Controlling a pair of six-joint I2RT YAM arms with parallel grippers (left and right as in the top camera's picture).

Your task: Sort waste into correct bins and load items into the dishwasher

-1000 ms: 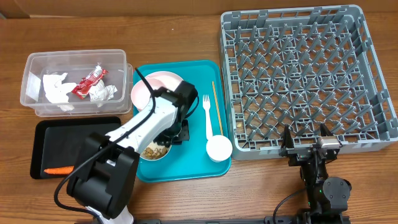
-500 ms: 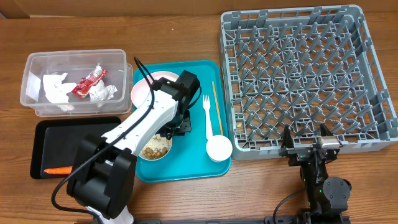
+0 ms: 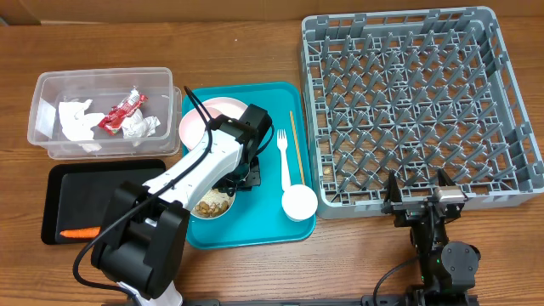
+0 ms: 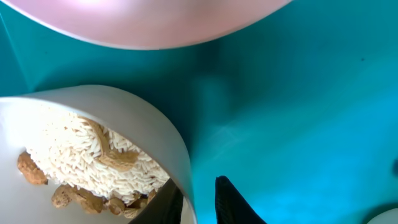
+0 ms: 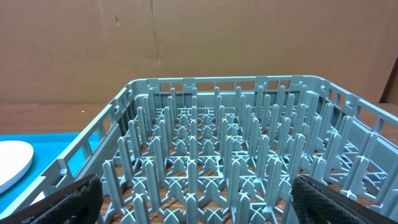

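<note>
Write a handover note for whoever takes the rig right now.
Left pincer straddles the rice bowl rim on the teal tray; firm grip unclear. Right pincer open, parked before the dish rack.
Done: napkins and red wrapper in clear tub, carrot in black tray.
To do: dump rice; rack bowl, pink plate, fork, chopstick, white cup, all on the teal tray now.

A robotics lab bench: robot arm [image 3: 194, 170] on wooden table [image 3: 238, 42], cardboard backdrop [image 5: 186, 37].
</note>
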